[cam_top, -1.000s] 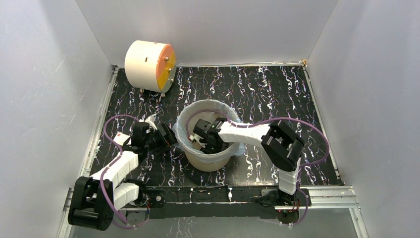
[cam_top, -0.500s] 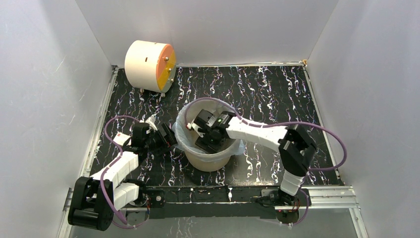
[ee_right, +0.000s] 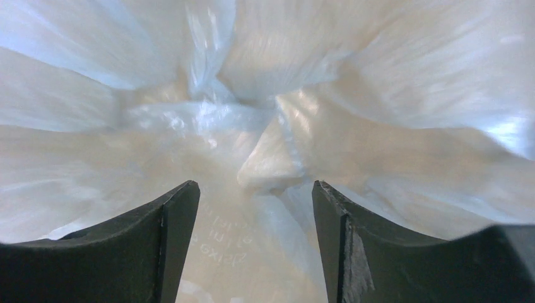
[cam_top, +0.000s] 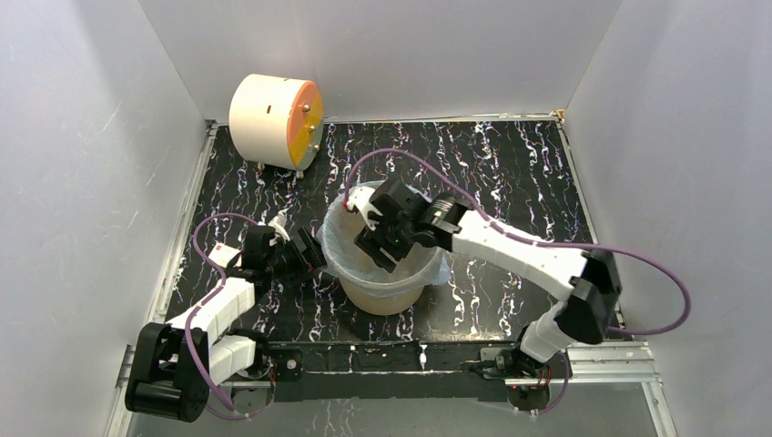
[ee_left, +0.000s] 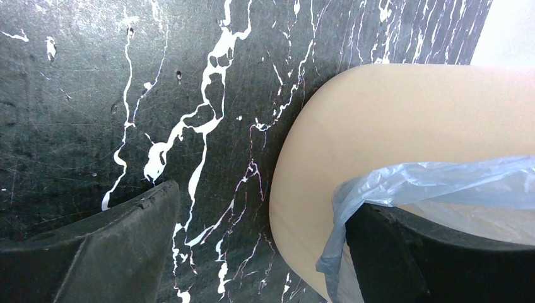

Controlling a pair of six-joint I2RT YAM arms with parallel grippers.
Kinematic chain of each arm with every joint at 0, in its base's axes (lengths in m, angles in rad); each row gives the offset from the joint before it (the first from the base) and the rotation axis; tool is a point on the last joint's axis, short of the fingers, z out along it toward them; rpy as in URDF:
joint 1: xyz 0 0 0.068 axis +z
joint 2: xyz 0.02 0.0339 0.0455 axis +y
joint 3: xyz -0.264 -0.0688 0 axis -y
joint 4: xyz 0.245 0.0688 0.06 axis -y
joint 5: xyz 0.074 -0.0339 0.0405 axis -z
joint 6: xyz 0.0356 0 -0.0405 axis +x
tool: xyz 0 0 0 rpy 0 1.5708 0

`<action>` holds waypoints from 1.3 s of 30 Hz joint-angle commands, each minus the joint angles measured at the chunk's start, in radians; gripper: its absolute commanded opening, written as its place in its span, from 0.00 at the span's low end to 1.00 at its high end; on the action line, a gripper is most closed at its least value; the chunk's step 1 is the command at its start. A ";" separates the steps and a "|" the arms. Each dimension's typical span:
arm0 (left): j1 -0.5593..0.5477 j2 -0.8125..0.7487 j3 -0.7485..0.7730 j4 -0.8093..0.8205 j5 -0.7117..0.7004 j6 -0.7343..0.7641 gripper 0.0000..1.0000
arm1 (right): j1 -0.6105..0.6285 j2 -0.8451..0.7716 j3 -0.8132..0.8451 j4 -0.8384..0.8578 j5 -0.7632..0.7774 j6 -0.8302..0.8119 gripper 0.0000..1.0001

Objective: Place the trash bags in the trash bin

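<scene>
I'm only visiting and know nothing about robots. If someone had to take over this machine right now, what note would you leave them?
Left gripper: open, low beside the left wall of the trash bin, holding nothing. One finger is near the bag's hanging edge; I cannot tell if they touch.
Right gripper: open, pointing down into the bin's mouth, nothing between its fingers.
Trash bag: inside the bin, lining it, its edge draped over the rim at the left and right.
Done: the bag is in the bin.
Left: probably only to lift the right gripper out and check the far rim, which is hidden in the top view.
</scene>
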 commanded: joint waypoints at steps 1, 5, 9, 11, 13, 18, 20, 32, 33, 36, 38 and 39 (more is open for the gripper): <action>0.004 -0.008 0.014 0.013 0.015 0.000 0.93 | -0.001 -0.174 0.061 0.176 0.080 0.038 0.78; 0.004 -0.015 0.016 0.013 0.015 0.002 0.93 | -0.001 -0.348 -0.010 0.320 0.230 0.069 0.82; 0.004 -0.018 0.015 0.013 0.012 -0.002 0.93 | -0.001 -0.534 -0.184 0.470 0.605 0.142 0.95; 0.004 -0.018 0.015 0.013 0.013 -0.005 0.93 | -0.009 -0.606 -0.249 0.475 0.846 0.236 0.96; 0.004 -0.015 0.015 0.013 0.016 -0.004 0.93 | -0.060 -0.650 -0.298 0.390 0.948 0.358 0.97; 0.004 -0.009 0.008 0.013 0.024 -0.006 0.93 | -0.444 -0.723 -0.441 0.231 0.484 0.677 0.96; 0.004 -0.006 0.008 0.013 0.023 -0.007 0.93 | -0.561 -0.735 -0.538 0.246 0.261 0.749 0.96; 0.004 -0.022 0.013 -0.015 0.061 -0.018 0.93 | -0.637 -0.858 -0.990 0.486 -0.306 1.100 0.92; 0.004 -0.025 0.014 -0.017 0.065 -0.020 0.93 | -0.637 -0.870 -1.004 0.482 -0.305 1.108 0.92; 0.004 -0.035 0.016 -0.020 0.075 -0.029 0.91 | -0.638 -0.882 -1.037 0.522 -0.347 1.132 0.91; 0.004 -0.033 0.018 -0.023 0.086 -0.031 0.90 | -0.637 -0.858 -1.059 0.591 -0.400 1.152 0.89; 0.004 -0.030 0.020 -0.025 0.093 -0.029 0.89 | -0.637 -0.835 -1.071 0.635 -0.434 1.164 0.88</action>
